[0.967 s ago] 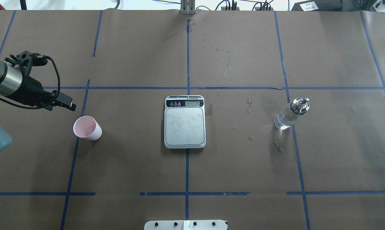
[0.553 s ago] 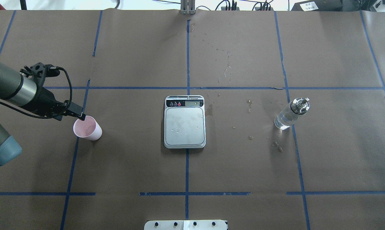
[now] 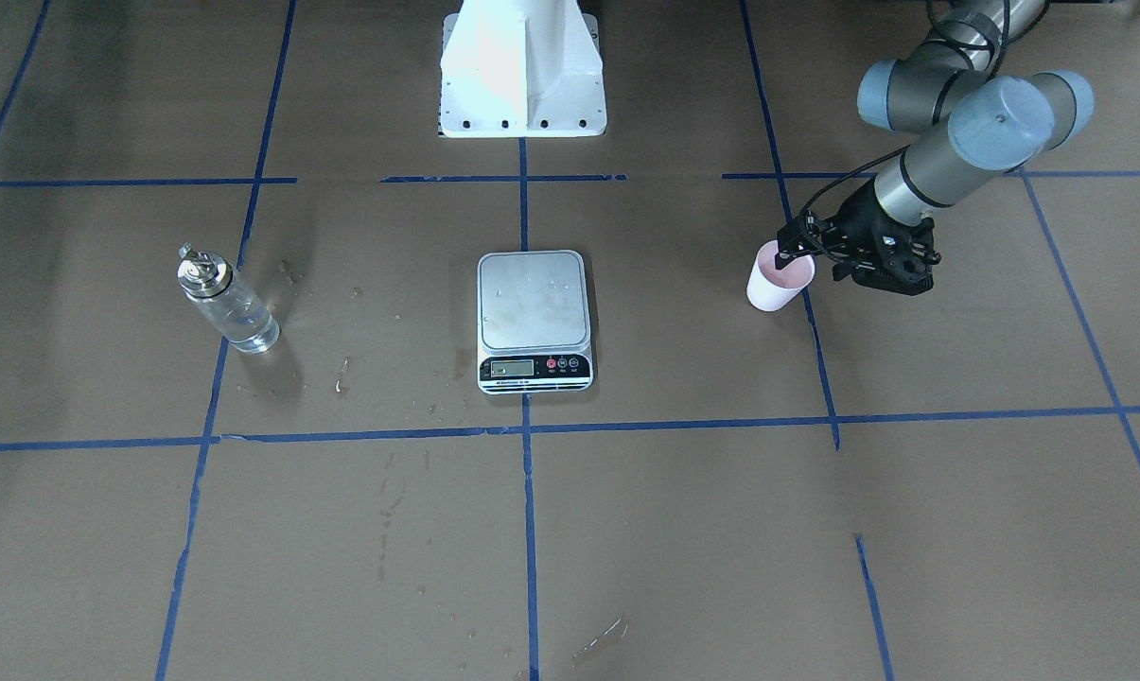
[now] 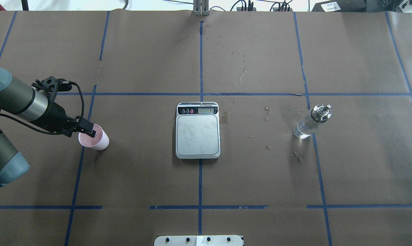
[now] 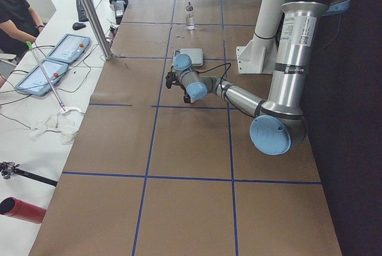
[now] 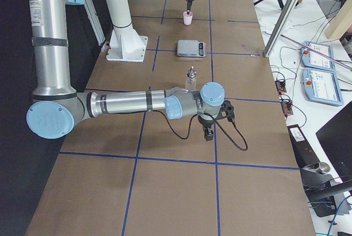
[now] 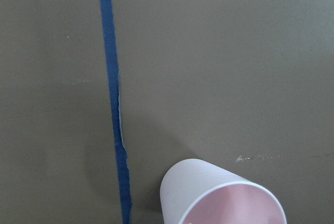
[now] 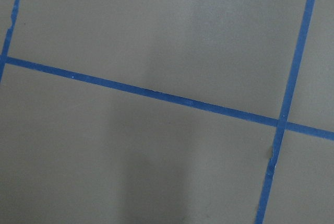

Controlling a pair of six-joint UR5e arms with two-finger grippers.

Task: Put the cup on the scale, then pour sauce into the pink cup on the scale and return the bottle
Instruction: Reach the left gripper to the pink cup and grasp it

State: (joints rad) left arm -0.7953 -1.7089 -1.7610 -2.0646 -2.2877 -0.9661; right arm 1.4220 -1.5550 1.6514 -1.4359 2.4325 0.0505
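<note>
Left end effector at cup rim, grip unclear; scale, bottle well apart.

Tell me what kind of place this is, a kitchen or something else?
Most likely a robotics lab, not a kitchen. Two robot arms work over a table papered brown and gridded in blue tape; beside it runs an operators' bench with control tablets and loose cables.
</note>
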